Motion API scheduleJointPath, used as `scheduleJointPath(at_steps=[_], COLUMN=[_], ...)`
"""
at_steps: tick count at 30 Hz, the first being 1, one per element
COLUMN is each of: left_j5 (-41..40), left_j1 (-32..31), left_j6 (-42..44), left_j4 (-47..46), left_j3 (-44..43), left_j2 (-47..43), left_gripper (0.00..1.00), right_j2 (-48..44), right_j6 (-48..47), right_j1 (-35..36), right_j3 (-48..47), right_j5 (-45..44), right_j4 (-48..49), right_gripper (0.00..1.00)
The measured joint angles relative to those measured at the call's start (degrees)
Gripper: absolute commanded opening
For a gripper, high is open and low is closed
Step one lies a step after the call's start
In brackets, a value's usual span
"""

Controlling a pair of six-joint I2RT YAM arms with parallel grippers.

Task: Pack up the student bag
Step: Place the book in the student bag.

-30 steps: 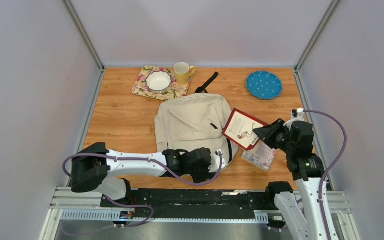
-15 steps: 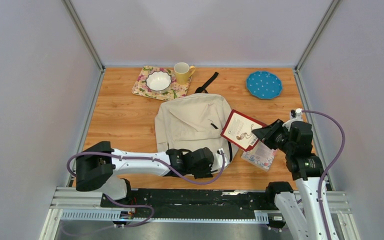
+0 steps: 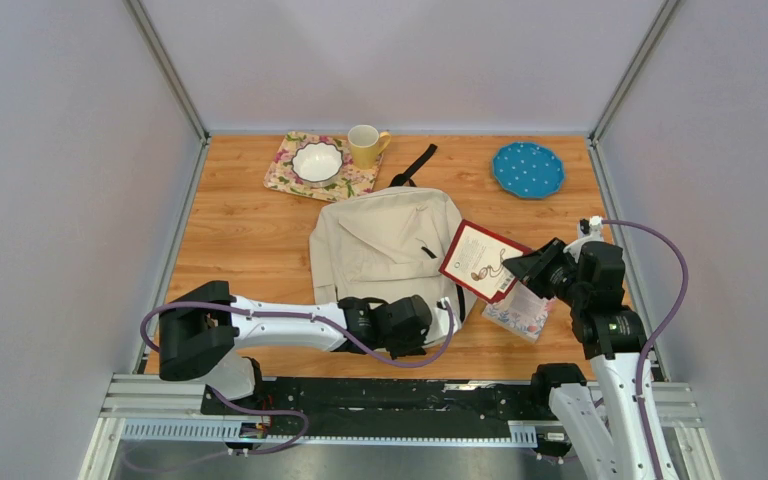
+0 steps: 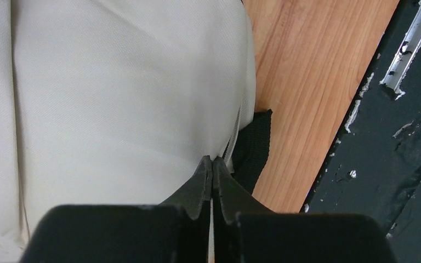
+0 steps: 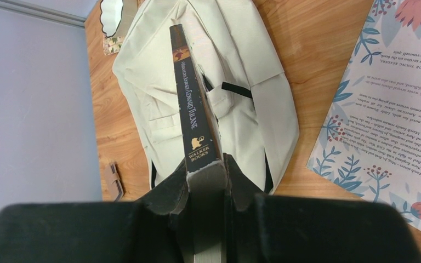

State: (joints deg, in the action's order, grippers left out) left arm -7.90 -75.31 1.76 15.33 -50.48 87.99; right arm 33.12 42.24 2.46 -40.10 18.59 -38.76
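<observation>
The student bag lies flat on the bench.
Only the wrist views tell: left gripper pinched shut on the bag's hem beside the bench edge; right gripper clamps a paperback over the bag.

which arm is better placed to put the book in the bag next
Right: the right claw grips the book by the student bag, while the left claw is pinched shut on the bag's edge.

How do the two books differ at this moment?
The red-bordered book is clamped in the right gripper, raised over the student bag; the floral book lies flat on the table. The red-bordered book shows a dark spine; the floral book shows a text-covered face. Both have pale illustrated covers.
</observation>
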Motion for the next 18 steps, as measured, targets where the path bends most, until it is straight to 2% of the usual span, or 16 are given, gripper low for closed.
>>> scheduleJointPath(at_steps=[4,9,18], left_j5=[-1.88,-5.79,-8.55], left_j1=[-0.04,1.29,12.15], left_j6=[-0.11,-0.26,-1.68], left_j4=[0.35,2.05,4.24], left_j3=[-0.83,-3.41,-12.72], left_j2=[0.02,-0.02,-3.39], left_gripper=[0.0,0.0,0.0], right_j2=[-0.09,-1.75,-4.59], right_j6=[-0.26,-2.73,-4.57], right_j1=[0.0,0.0,0.0], right_j3=[-0.13,-4.02,-12.66], right_j5=[-0.9,-6.21,-11.76], right_j4=[-0.68,-7.1,-16.04], right_gripper=[0.0,0.0,0.0])
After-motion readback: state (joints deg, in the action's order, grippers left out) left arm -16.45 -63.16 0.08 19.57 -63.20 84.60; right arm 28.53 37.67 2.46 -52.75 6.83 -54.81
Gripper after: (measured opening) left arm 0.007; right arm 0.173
